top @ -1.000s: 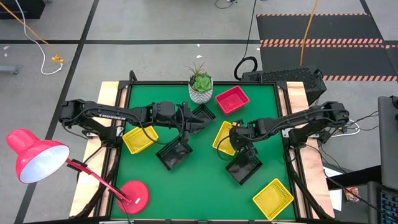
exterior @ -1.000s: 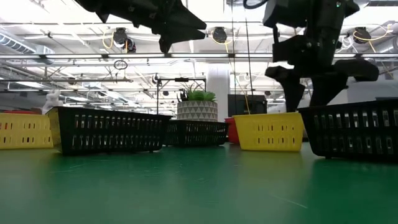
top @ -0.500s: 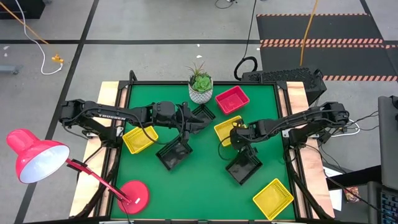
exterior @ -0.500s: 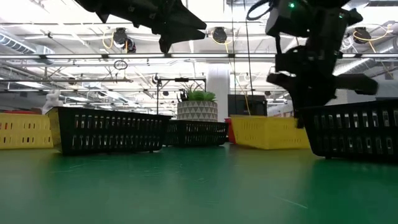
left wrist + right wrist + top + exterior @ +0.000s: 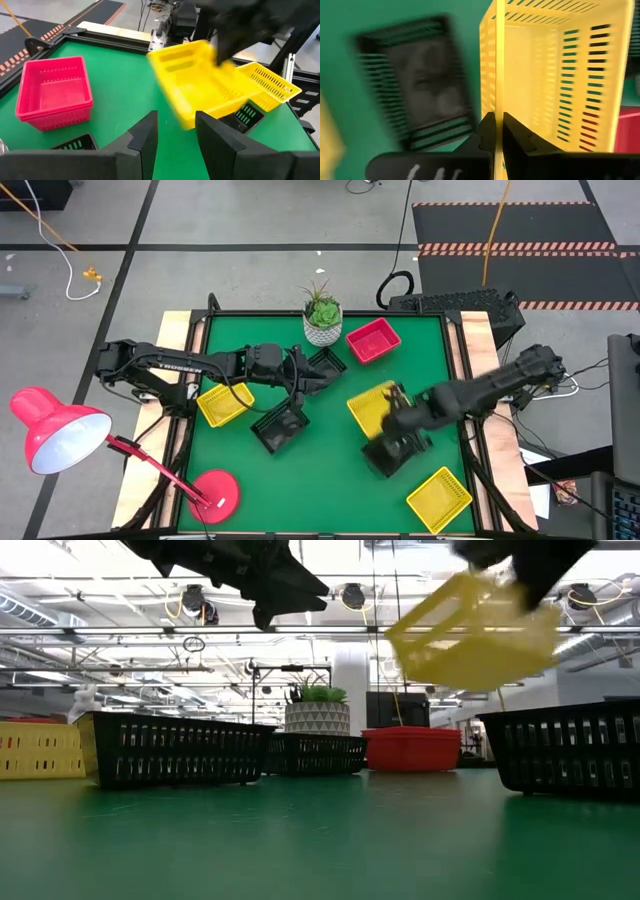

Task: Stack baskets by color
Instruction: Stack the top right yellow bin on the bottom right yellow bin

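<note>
The lifted yellow rectangular slotted basket [image 5: 555,75] looks like smooth plastic. The green table [image 5: 330,480] has a matt surface, perhaps felt. The black slotted basket [image 5: 175,750] seems slightly glossy plastic.

Bare green table [image 5: 325,475] at the front; black baskets [image 5: 281,428] flanking it.

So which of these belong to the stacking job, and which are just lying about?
Job: yellow baskets, the first held aloft by the right hand; black baskets; red basket.
Lying about: plant pot; red lamp.
</note>
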`<state>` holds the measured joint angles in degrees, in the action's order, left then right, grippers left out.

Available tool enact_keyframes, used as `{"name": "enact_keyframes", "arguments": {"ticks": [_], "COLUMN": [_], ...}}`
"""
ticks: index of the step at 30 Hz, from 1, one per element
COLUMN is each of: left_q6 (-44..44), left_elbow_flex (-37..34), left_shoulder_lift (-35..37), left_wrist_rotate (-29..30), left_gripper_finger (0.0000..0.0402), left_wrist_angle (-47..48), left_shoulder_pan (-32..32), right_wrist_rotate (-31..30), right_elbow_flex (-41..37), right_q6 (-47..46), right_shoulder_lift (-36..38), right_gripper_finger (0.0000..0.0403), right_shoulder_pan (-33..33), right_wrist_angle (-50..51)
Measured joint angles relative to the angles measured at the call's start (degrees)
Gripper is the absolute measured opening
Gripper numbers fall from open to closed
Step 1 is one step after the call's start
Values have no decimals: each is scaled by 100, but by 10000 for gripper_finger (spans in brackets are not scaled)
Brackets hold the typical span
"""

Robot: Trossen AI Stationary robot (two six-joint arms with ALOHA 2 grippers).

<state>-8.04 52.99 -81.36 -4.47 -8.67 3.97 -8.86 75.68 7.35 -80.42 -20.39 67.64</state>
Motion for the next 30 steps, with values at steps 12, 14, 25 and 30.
{"name": "enact_keyframes", "arguments": {"ticks": [12,14,25,30], "left_q6": [-127,-150,-156,-263], "left_elbow_flex": [0,0,0,0], "left_shoulder_lift": [0,0,0,0], "left_wrist_rotate": [35,124,388,549], "left_gripper_finger": [131,131,131,131], "left_wrist_angle": [-132,-146,-116,29], "left_shoulder_pan": [-183,-234,-407,-400], "right_wrist_rotate": [599,597,619,627], "right_elbow_flex": [184,184,184,184], "right_q6": [-3660,-4130,-5586,-5588], "right_shoulder_lift": [-13,-25,-475,-786], "right_gripper_finger": [1,1,4,5], "right_shoulder_pan": [-2732,-3086,-4371,-4686], "right_wrist_angle": [359,300,-127,-138]}}
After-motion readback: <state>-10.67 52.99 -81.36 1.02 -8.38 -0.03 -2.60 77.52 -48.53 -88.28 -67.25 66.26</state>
